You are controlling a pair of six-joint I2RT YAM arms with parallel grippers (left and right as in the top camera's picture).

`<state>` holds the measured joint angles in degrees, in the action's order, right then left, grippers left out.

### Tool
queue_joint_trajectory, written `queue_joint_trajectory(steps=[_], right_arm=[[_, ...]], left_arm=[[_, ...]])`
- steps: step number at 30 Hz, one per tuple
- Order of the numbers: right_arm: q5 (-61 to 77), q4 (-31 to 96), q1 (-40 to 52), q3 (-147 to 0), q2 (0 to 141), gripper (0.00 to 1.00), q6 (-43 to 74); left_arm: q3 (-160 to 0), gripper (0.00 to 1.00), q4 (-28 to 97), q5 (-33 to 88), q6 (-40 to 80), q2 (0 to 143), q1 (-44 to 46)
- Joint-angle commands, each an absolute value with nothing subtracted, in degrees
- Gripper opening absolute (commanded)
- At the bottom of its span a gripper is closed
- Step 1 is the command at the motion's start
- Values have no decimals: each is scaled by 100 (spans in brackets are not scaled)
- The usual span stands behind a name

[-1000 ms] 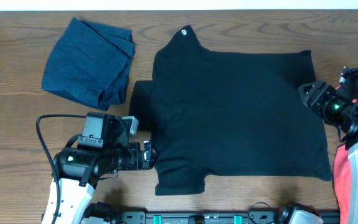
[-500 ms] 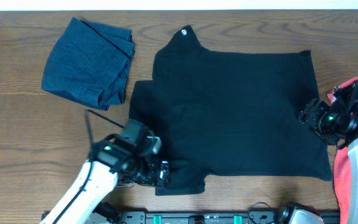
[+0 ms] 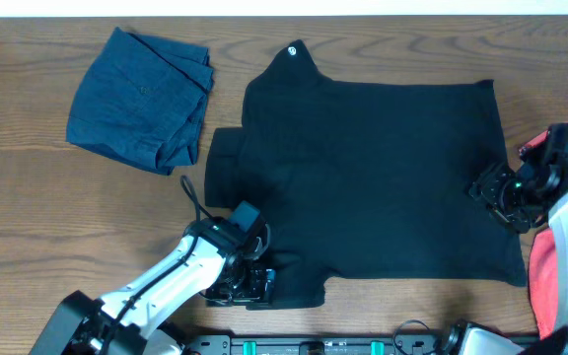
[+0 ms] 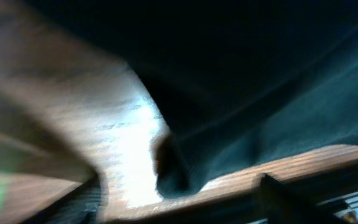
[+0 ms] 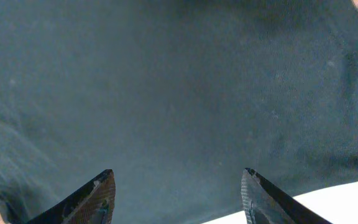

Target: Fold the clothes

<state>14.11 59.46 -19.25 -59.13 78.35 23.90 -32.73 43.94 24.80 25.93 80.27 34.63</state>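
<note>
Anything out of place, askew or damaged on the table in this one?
Nothing looks spilled or damaged. The navy garment, at the back left, is folded unevenly and sits skewed to the edge of the table. A coral-red garment lies at the right edge, partly out of frame. The black T-shirt lies spread flat.

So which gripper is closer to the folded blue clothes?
Left. The left gripper is below and right of the blue clothes, at the black shirt's lower sleeve. The right gripper is far across, at its right edge.
</note>
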Motion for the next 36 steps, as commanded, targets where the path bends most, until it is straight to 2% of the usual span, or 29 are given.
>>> queue_joint_trajectory(steps=[1,7,8,14,19,24,30,36], right_arm=[[1350,5927,-1914,-5913,7983,62,2493],[945,5898,-2001,-5913,7985,65,2602],[834,5916,-2060,-5913,7985,66,2637],[834,5968,-2652,-5907,7988,66,2700],[801,6163,-3369,-5824,8016,66,2740],[16,6204,-4139,-5485,8090,68,2969],[445,5588,-4967,-4587,8226,64,3017],[626,4853,-5059,-3959,8296,63,2867]], left_arm=[[-3183,56,4117,2506,2630,8278,3481],[-3304,9,4335,2641,2689,8206,3479],[-3361,6,4401,2661,2692,8184,3472],[-3916,6,5076,2571,2685,7811,3334],[-4224,6,5579,1992,2689,7271,3131],[-4239,6,5760,1981,2689,6869,3020],[-4239,6,5763,1981,2689,6810,3022],[-4239,6,5760,1977,2687,6810,3022]])
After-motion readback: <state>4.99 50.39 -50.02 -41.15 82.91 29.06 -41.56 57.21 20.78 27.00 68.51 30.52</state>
